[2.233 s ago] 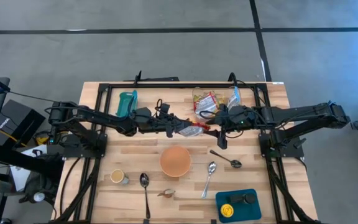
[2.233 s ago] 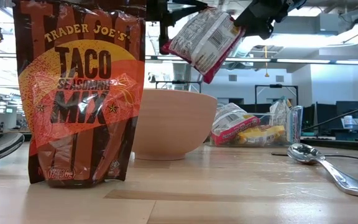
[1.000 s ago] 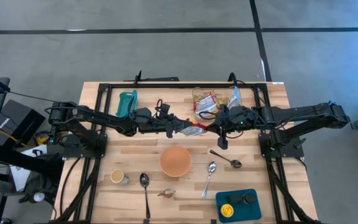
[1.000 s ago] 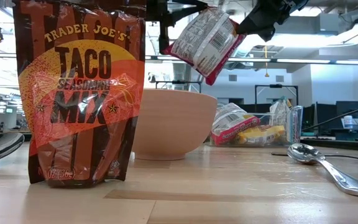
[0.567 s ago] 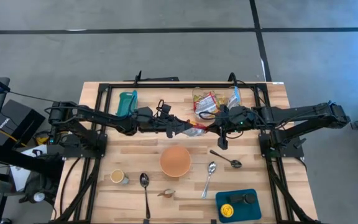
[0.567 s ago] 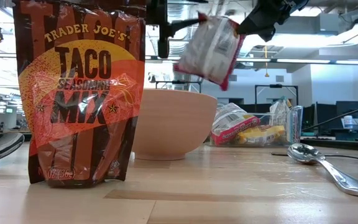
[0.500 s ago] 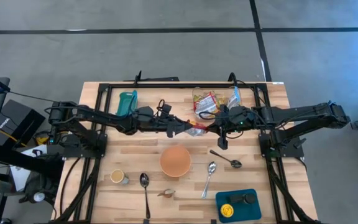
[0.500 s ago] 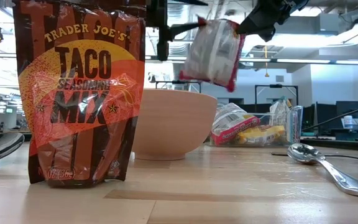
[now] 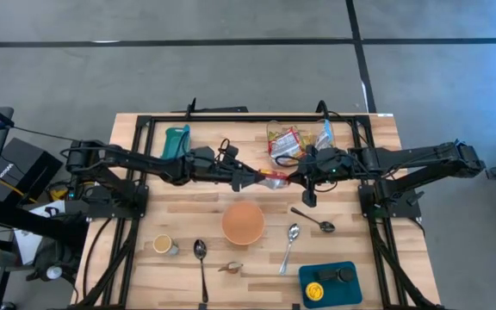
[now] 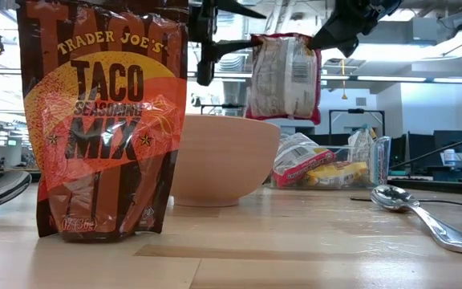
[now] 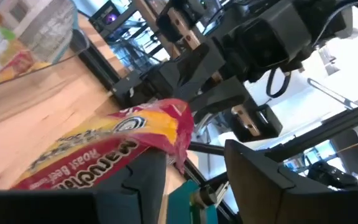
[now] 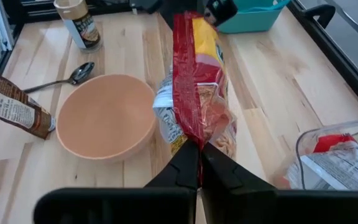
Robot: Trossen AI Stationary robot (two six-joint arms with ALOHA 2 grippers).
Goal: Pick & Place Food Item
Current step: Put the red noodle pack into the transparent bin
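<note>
A ramen packet (image 9: 272, 180), red-edged with yellow and white print, hangs in the air above the table's middle, behind the tan bowl (image 9: 243, 222). In the low view the ramen packet (image 10: 283, 76) hangs nearly upright. My right gripper (image 9: 293, 179) is shut on its right end. My left gripper (image 9: 253, 178) is at its left end with the fingers apart. In the left wrist view the packet's red end (image 11: 179, 134) lies between my left gripper's (image 11: 194, 168) fingers, close to one of them. My right gripper pinches the packet's red sealed edge (image 12: 193, 138) between its two fingers, at the upper right corner (image 10: 318, 40). The fingers come slanting down from the table's right. The packet is lifted clear and hangs below the hold, nearly upright. My left gripper: whether one finger (image 11: 146, 171) touches the packet's end, I cannot tell.
A taco seasoning pouch (image 10: 103, 120) stands near the front edge. Three spoons (image 9: 289, 245) (image 9: 201, 267) (image 9: 314, 221), a small jar (image 9: 164, 244) and a teal tray (image 9: 330, 284) lie toward the front. A clear container of packets (image 9: 295, 140) and a teal holder (image 9: 176, 142) stand at the back.
The packet has swung from a tilt, its left corner low, to hanging nearly upright. Its right corner has stayed at my right gripper while its lower end has dropped a little and moved toward the table's right. Both arms have stayed almost in place.
</note>
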